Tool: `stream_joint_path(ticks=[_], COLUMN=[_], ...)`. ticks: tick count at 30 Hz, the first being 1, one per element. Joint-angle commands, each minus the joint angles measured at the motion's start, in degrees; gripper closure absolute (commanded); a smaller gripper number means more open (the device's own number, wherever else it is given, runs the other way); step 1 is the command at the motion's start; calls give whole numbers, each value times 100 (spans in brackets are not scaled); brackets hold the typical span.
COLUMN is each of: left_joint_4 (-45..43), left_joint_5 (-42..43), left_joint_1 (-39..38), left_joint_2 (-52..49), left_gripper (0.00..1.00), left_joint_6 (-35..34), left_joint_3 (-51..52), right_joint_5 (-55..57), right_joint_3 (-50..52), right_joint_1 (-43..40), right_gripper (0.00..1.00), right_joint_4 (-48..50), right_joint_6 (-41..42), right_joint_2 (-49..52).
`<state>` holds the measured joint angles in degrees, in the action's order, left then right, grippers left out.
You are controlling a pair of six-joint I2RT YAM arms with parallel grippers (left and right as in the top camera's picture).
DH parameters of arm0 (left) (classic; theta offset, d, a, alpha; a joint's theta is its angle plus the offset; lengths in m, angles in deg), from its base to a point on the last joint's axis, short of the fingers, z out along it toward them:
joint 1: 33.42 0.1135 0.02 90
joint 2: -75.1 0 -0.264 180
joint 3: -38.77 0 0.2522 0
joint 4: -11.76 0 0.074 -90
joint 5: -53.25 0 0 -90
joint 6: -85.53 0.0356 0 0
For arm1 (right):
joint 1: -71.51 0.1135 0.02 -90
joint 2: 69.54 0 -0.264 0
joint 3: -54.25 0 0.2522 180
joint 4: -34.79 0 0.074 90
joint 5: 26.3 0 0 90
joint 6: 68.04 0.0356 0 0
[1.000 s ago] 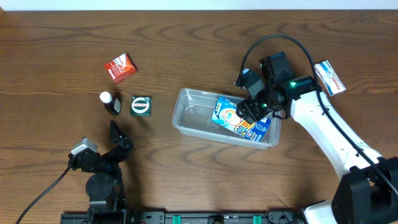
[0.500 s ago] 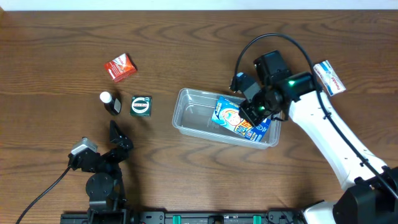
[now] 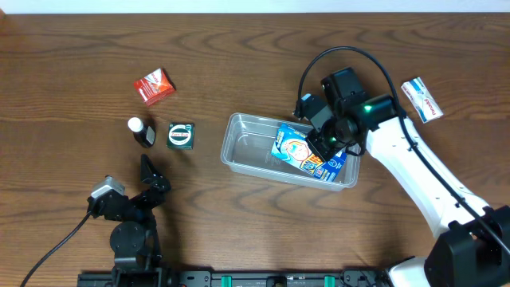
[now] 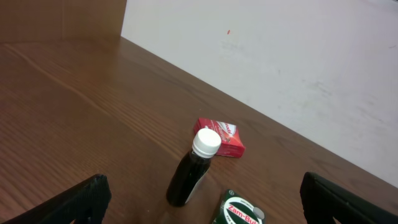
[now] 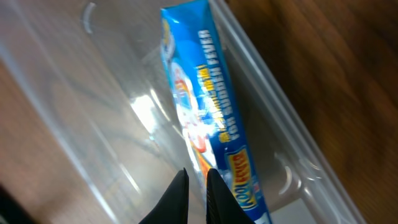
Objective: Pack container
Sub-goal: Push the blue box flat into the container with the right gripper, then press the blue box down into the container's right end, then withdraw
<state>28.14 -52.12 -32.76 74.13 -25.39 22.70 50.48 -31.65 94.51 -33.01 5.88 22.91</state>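
Note:
The clear plastic container [image 3: 243, 148] lies at the middle of the table. A blue box [image 3: 305, 149] rests inside it against the right end. My right gripper [image 3: 320, 143] hovers over that box, shut with nothing between its fingers. In the right wrist view the gripper [image 5: 196, 179] has its dark fingertips together beside the blue box [image 5: 205, 93], above the container floor [image 5: 93, 118]. My left gripper [image 3: 149, 172] is wide open near the front left. In the left wrist view the left gripper [image 4: 205, 200] points at a black bottle [image 4: 193, 168].
A red box [image 3: 154, 86], the white-capped black bottle [image 3: 142, 131] and a green Zam-Buk box [image 3: 182, 135] sit left of the container. A white box [image 3: 422, 99] lies at the far right. The left wrist view also shows the red box [image 4: 222, 138] and green box [image 4: 239, 210].
My right gripper's jaws have closed and it has shifted slightly toward the front over the container. The blue box stays in the container. The left arm has not moved.

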Motion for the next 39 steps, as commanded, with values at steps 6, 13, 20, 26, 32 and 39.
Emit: stream_joint_path(ticks=[6,13,20,26,32,39], left_joint_4=[92,92,92,92,92,92], left_joint_5=[-17,-17,-17,-17,-15,-17], left_joint_1=[28,28,28,28,28,28], left_joint_2=[0,0,0,0,0,0], left_gripper=[2,2,2,2,2,2], left_joint_6=[52,52,52,52,52,52], left_joint_3=[170,170,170,170,170,170], right_joint_5=[402,426,573,614,605,643], right_joint_3=[68,68,63,57,-55,-103], right_joint_1=[52,20,20,24,304,1067], right_gripper=[90,92,93,94,91,87], right_joint_4=[101,116,249,334,433,1143], right_joint_6=[107,109,107,59,85,1816], right_joint_2=[223,575,656,656,656,658])
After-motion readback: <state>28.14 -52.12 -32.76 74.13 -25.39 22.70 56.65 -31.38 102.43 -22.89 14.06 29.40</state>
